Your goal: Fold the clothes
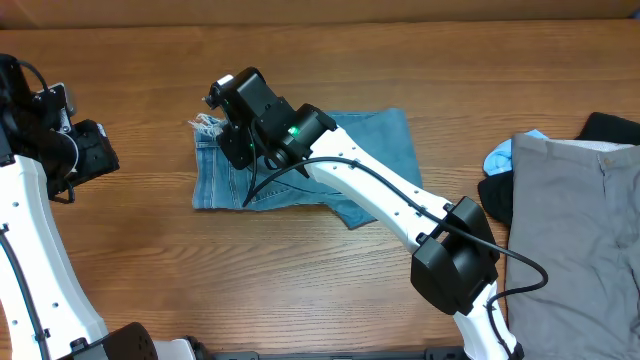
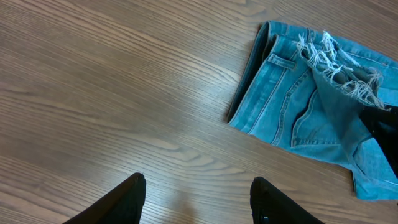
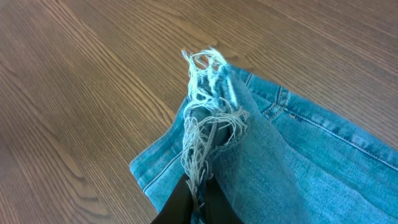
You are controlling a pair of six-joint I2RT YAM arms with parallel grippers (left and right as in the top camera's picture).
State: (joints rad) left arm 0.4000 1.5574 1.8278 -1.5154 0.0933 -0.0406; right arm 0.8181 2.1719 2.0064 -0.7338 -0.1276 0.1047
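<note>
The light-blue denim jeans (image 1: 375,150) lie folded in the middle of the table, waistband and a stitched pocket at their left end (image 2: 292,106). My right gripper (image 3: 198,198) is shut on the frayed leg hem (image 3: 202,124) and holds it lifted above the left end of the folded jeans; in the overhead view it is at the jeans' left side (image 1: 232,125). My left gripper (image 2: 198,193) is open and empty over bare wood, to the left of the jeans (image 1: 85,150).
Plain grey trousers (image 1: 575,230) lie at the table's right edge, with a small black garment (image 1: 610,128) and a pale-blue one (image 1: 498,157) beside them. Bare wood lies left of and in front of the jeans.
</note>
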